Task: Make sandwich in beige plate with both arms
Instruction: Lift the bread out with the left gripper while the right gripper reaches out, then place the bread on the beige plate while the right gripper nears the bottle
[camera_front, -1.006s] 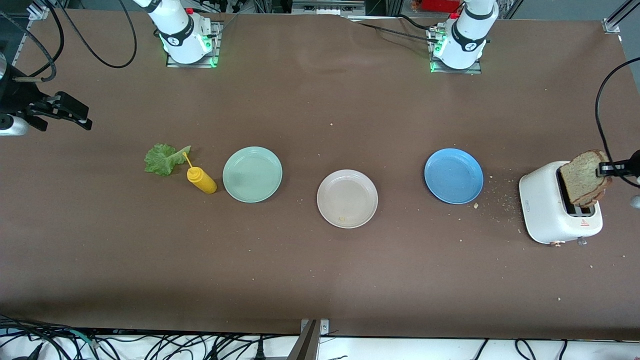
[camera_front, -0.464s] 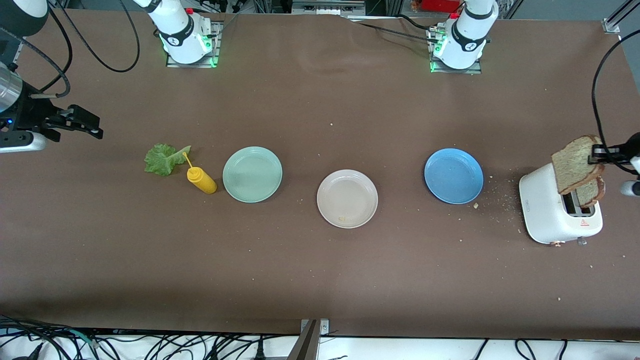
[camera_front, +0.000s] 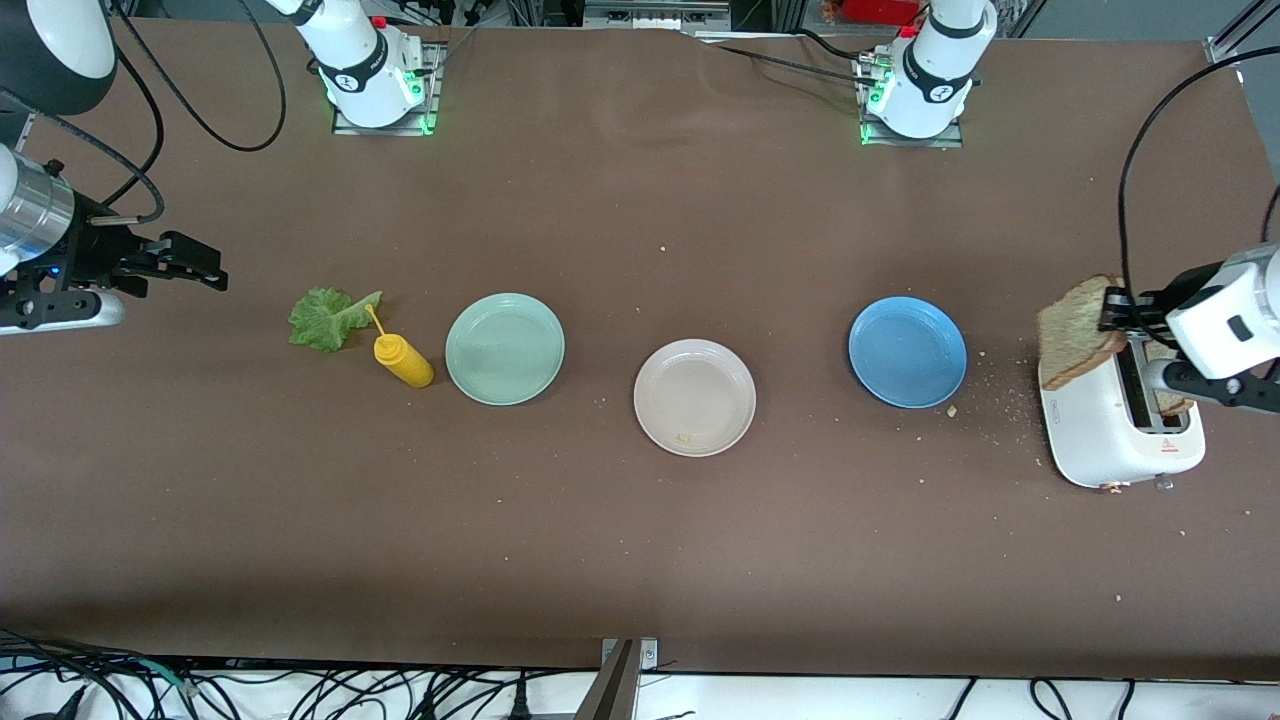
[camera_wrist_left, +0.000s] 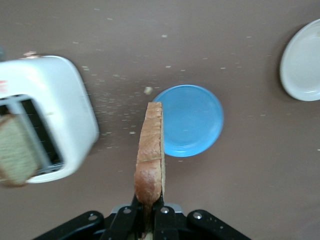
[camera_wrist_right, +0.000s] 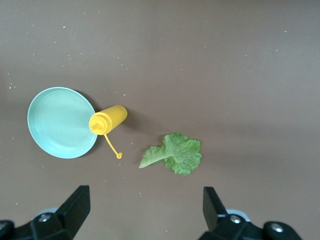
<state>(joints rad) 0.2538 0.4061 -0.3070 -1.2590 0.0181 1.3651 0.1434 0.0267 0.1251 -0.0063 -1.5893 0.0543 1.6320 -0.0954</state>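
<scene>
My left gripper (camera_front: 1113, 309) is shut on the crust edge of a brown bread slice (camera_front: 1078, 330) and holds it upright in the air over the toaster's edge on the blue plate's side. In the left wrist view the slice (camera_wrist_left: 150, 150) stands edge-on between the fingers of the left gripper (camera_wrist_left: 148, 206). A second slice (camera_front: 1172, 398) stands in the toaster slot; it also shows in the left wrist view (camera_wrist_left: 17, 155). The beige plate (camera_front: 695, 398) is bare at the table's middle. The lettuce leaf (camera_front: 325, 318) lies flat on the table. My right gripper (camera_front: 195, 267) is open and empty above the table at the right arm's end; the right wrist view shows the right gripper (camera_wrist_right: 147, 206) short of the leaf (camera_wrist_right: 175, 154).
A white toaster (camera_front: 1100, 430) stands at the left arm's end, with crumbs around it. A blue plate (camera_front: 907, 351) lies between it and the beige plate. A mint-green plate (camera_front: 505, 348) and a yellow squeeze bottle (camera_front: 403, 360) lie beside the lettuce.
The left gripper has lifted the slice out of the toaster and carried it toward the blue plate. The right gripper has moved in from the table's end toward the lettuce.
</scene>
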